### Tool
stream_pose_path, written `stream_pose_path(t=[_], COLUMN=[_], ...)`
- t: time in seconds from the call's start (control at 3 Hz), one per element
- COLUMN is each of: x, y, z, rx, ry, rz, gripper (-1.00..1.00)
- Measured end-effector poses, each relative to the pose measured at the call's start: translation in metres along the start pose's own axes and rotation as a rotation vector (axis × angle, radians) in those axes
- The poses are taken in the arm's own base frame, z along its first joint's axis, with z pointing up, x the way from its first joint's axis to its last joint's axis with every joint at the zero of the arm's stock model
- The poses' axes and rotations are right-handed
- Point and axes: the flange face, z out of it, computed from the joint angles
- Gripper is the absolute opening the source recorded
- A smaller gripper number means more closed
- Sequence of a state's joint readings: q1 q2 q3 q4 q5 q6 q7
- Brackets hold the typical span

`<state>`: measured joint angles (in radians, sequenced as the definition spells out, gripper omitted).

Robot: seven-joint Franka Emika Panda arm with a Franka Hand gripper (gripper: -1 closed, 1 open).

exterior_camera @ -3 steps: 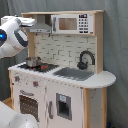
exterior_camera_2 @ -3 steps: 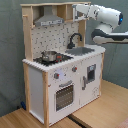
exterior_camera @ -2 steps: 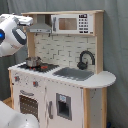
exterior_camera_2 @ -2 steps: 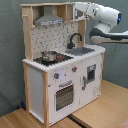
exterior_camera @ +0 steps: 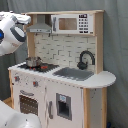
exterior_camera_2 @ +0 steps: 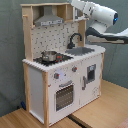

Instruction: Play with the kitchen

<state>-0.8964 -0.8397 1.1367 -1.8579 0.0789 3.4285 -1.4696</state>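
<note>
The kitchen (exterior_camera: 60,95) (exterior_camera_2: 60,75) is a white and light-wood toy unit that shows in both exterior views. It has a grey hood (exterior_camera: 41,26) (exterior_camera_2: 48,20), a black faucet (exterior_camera: 86,58) (exterior_camera_2: 75,39), a sink (exterior_camera: 75,74) (exterior_camera_2: 82,50) and an oven door (exterior_camera: 27,104) (exterior_camera_2: 64,95). A small metal pot (exterior_camera: 33,62) (exterior_camera_2: 49,55) stands on the stove. My gripper (exterior_camera: 24,19) (exterior_camera_2: 77,4) is up at the level of the kitchen's top shelf and touches nothing I can see. The arm behind it is white and blue.
A toy microwave (exterior_camera: 70,23) sits in the upper shelf beside the hood. The kitchen stands on a wooden floor (exterior_camera_2: 100,107) in front of a grey curtain (exterior_camera_2: 10,60). Part of the white arm fills the first exterior view's bottom left corner (exterior_camera: 12,117).
The arm's end has shifted slightly near the kitchen's top. The pot and the kitchen have not moved.
</note>
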Motion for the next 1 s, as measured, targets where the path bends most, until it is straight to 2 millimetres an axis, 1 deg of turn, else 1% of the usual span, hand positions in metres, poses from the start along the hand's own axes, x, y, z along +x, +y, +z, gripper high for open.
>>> stream_pose_path(t=[0.67, 1.0], x=[0.0082, 0.0125], y=[0.0026, 0.0005], z=[0.0162, 0.0189], rx=[-0.041, -0.062], ry=[-0.061, -0.100], rz=[0.080, 0.135], gripper=[1.00, 1.00])
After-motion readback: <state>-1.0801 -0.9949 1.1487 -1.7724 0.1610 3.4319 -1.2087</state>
